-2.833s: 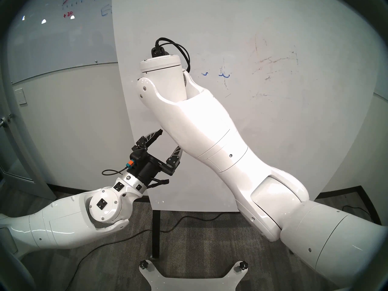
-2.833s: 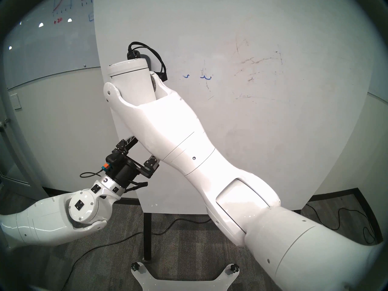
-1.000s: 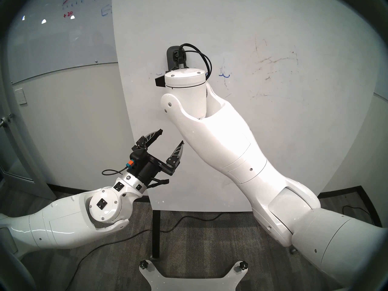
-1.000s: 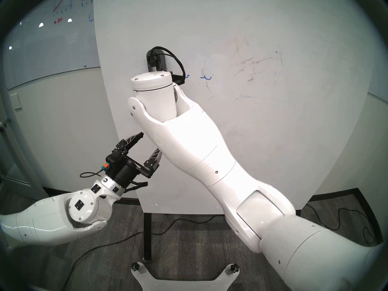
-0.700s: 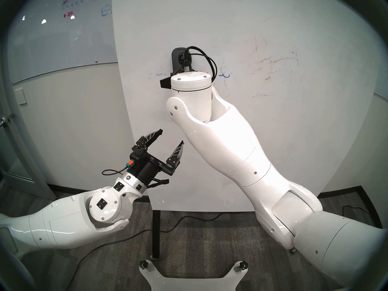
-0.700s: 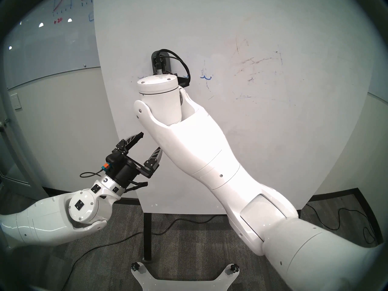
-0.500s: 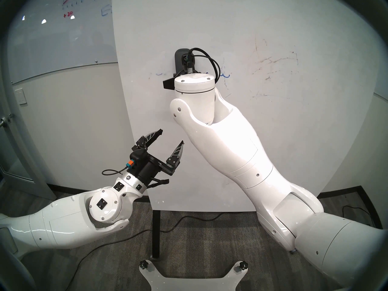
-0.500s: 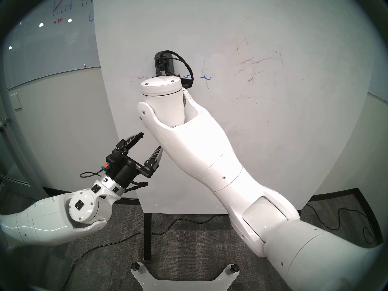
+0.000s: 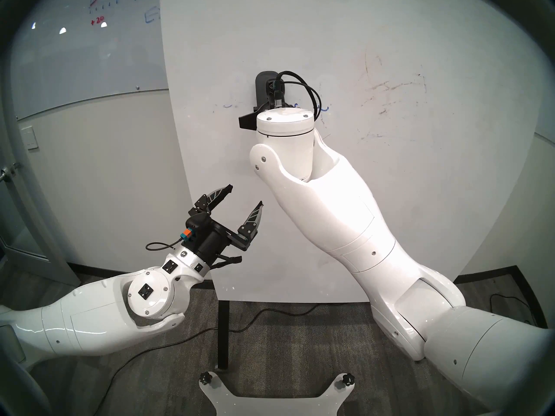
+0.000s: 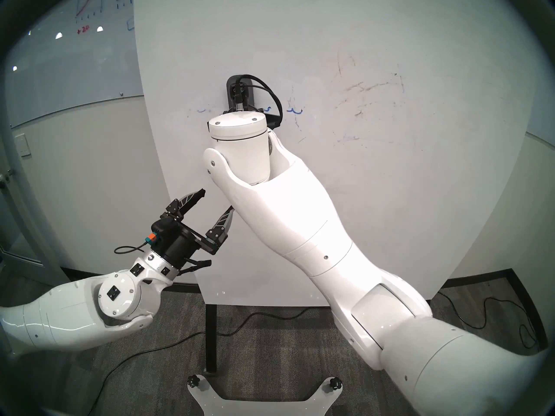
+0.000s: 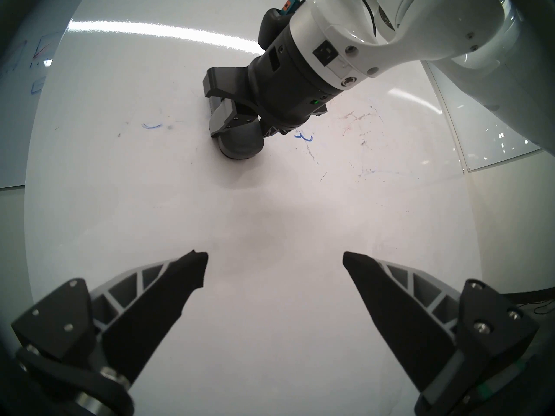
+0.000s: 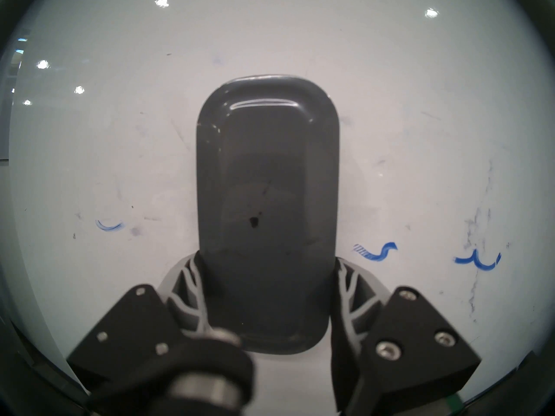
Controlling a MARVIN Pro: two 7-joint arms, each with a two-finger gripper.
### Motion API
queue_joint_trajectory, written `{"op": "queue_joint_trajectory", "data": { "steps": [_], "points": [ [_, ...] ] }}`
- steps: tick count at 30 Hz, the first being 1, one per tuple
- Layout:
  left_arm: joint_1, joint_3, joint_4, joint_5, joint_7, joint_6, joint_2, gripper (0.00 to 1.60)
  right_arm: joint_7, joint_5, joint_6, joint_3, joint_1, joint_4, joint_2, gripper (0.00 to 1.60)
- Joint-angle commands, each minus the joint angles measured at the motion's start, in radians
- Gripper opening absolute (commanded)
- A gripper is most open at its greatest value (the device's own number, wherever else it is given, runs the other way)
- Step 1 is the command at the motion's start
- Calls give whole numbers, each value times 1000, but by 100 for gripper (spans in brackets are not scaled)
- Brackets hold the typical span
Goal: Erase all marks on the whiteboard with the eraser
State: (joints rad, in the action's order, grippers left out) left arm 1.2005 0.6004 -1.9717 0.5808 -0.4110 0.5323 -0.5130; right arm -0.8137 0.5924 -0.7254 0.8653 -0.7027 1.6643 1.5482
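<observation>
1. The right pincer (image 12: 267,304) is clamped on the lower end of the eraser (image 12: 267,202), one finger on each long side; the eraser stands upright at frame centre, flat against the whiteboard (image 12: 420,106).
2. The nearest blue marks (image 12: 375,251) lie just right of the eraser's lower right edge, a second squiggle (image 12: 477,260) farther right, a faint arc (image 12: 108,225) at lower left (so the eraser's long axis runs across the line of marks, which suits a sideways sweep).
3. Grey-brown scratches (image 9: 390,100) sit well to the right in the head view, upper right of frame.
4. The left pincer (image 9: 244,197) hangs with fingers apart, low at centre left and well apart from the marks; the right arm is plainly nearer.
5. Hidden: the eraser's felt face, and any ink under it or behind the right wrist.
</observation>
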Motion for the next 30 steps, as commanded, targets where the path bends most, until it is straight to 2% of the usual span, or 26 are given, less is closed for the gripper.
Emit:
{"op": "queue_joint_trajectory", "data": {
  "steps": [1, 22, 30],
  "points": [
    [-9, 10, -10, 0, -1, 7, 0, 160, -31, -17, -10, 71, 3, -5, -77, 0],
    [-9, 9, -10, 0, -1, 8, 0, 160, 19, 3, -83, 100, -39, 82, -156, 0],
    [-9, 9, -10, 1, -1, 9, 1, 160, 70, 11, -151, 77, -23, 104, -185, 0]
  ]
}}
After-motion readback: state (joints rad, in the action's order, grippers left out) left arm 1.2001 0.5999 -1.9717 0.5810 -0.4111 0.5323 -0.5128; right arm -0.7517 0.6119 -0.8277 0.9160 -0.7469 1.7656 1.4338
